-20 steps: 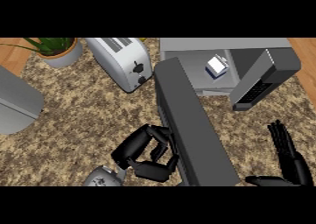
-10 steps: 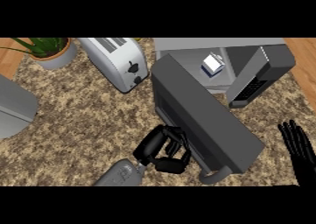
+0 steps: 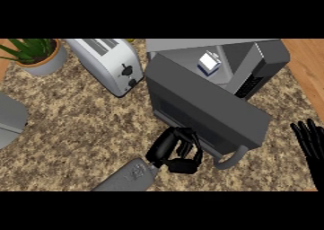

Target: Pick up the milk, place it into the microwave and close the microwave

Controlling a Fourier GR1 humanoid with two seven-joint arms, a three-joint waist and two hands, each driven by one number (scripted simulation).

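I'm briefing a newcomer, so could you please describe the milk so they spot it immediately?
Find the grey microwave at the counter's far right, its door partly open. The milk sits inside: a small white and blue carton, the only thing in there.

Speckled granite counter (image 3: 78, 121) holds toaster (image 3: 110, 63) and potted plant (image 3: 37, 54).

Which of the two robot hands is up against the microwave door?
The left robot hand: its fingers sit curled against the grey microwave door, near its handle. The right robot hand rests open at the view's right edge.
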